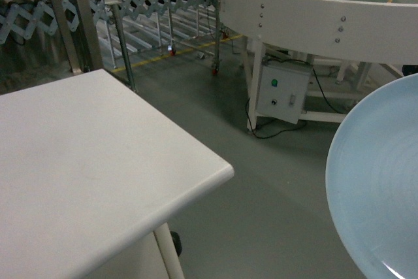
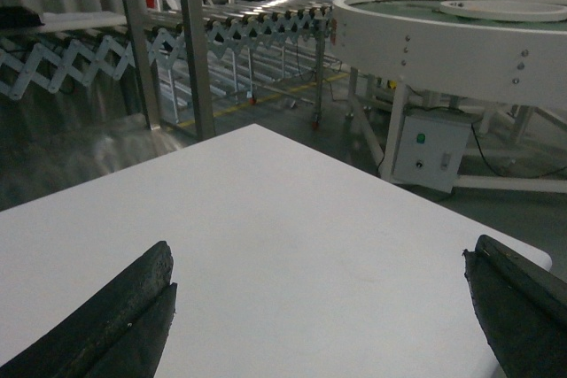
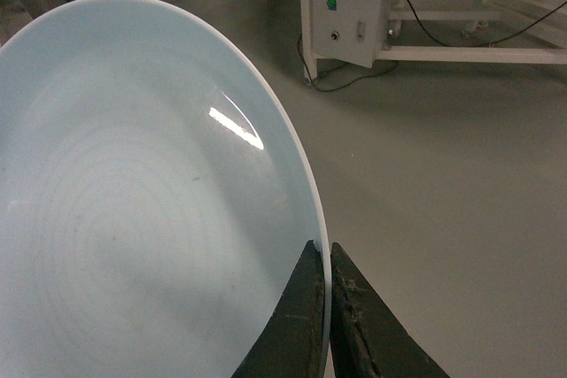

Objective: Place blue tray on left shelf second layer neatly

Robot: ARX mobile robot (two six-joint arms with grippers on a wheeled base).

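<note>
Got the blue tray pinched by its rim in my right gripper, fingers closed on the edge w/ one inside the dish and one outside. In the head view the tray hangs off the lower right, over bare floor, well apart from the white table on the left. My left gripper is spread wide, holding nothing, hovering over the table near its front edge.

Handling, my guess: thin stiff plastic, light, glossy so prob slippery. An edge pinch lets it swing or slip, so slow moves, keep it level. A grip deeper past the rim would be safer if it starts to tilt.

Shiny steel uprights show at top left beyond the table's far corner; prob the left shelf, but can't see its tiers from here.
</note>
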